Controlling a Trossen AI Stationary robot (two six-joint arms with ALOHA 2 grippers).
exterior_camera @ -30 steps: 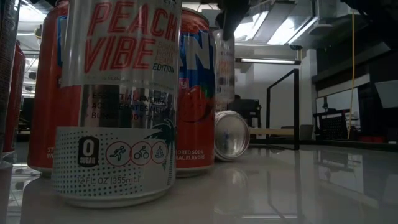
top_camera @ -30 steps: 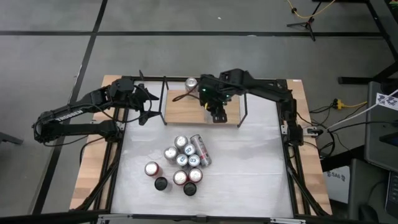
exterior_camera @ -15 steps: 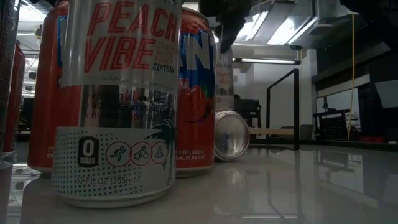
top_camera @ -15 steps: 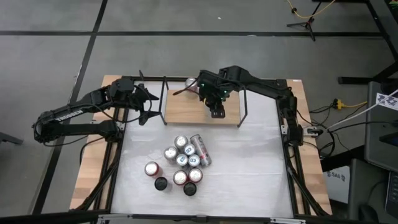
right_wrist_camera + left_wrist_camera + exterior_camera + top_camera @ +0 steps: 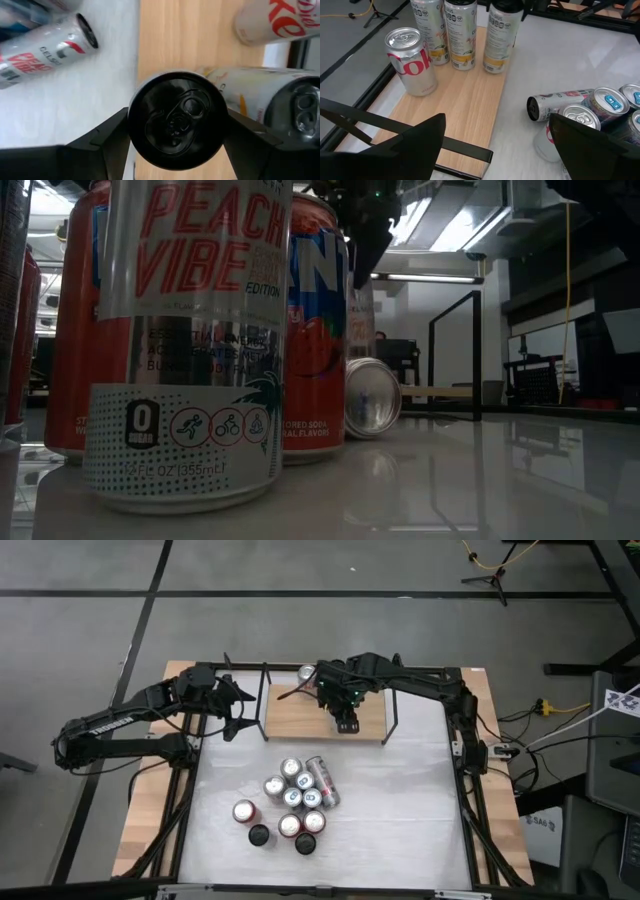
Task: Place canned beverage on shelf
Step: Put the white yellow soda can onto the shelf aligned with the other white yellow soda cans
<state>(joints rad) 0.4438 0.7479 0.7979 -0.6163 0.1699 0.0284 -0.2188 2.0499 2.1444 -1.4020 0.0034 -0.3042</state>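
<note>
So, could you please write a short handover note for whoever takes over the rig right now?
Right gripper: shut on a black-topped can, standing it at the front edge of the shelf.
Left gripper: open, empty, waiting left of the shelf.
Done: a silver-and-red can and two tall slim cans stand on the shelf.
Left: release the black-topped can, then shelve the cluster of cans on the table, one of them lying on its side.

Shelf [image 5: 465,107]: its far end is blocked by a silver cola can [image 5: 412,60] and three tall cans [image 5: 462,30]; the near board is bare. Beside the shelf, a can cluster [image 5: 291,798] crowds the worktop [image 5: 400,810]; its far side appears open.
</note>
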